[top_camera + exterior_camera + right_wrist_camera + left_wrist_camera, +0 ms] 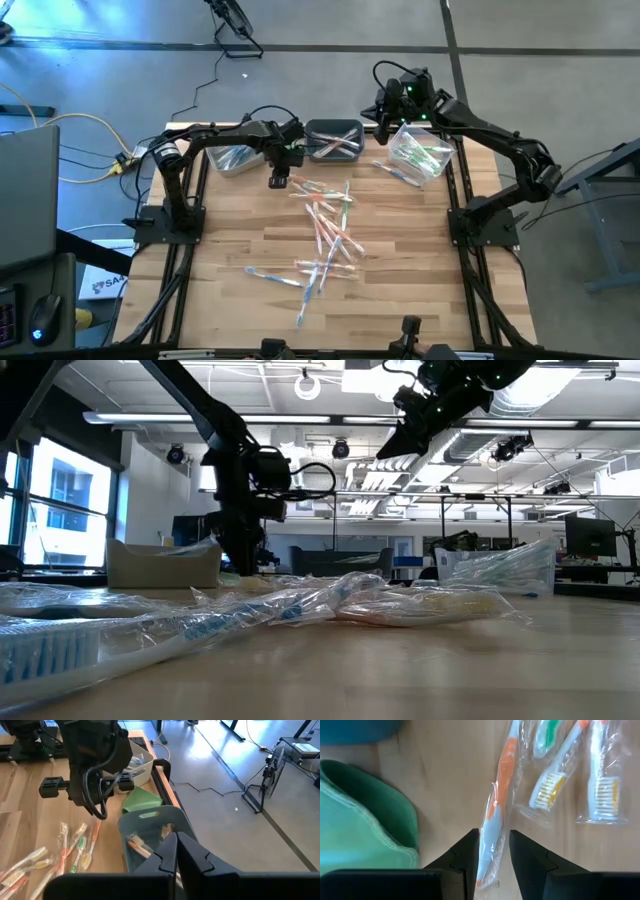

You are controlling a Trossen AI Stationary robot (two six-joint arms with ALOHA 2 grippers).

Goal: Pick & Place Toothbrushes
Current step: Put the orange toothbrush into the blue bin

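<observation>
Wooden tabletop point(400, 250) carries a loose scatter of wrapped toothbrushes point(330, 235) from its centre down toward six o'clock, with three bins along the twelve o'clock edge. The step in hand looks like a pick. The left gripper point(493, 855) is down at the eleven o'clock end of the scatter, its fingers parted on either side of an orange-handled toothbrush point(499, 795) that lies between them; whether they already pinch it I cannot tell. Next it likely needs to clamp on the handle, lift clear and carry to a bin.

Over the middle bin point(150, 827) at twelve o'clock hangs the right gripper point(176, 851), fingers clenched together with nothing in them. That bin already holds a few brushes, and so does the clear bin point(422, 152) at one o'clock.

A folded green cloth point(362, 817) lies just beside the left gripper. Neighbouring wrapped brushes point(580, 780) are close, so a wrapper could snag and drag along.
</observation>
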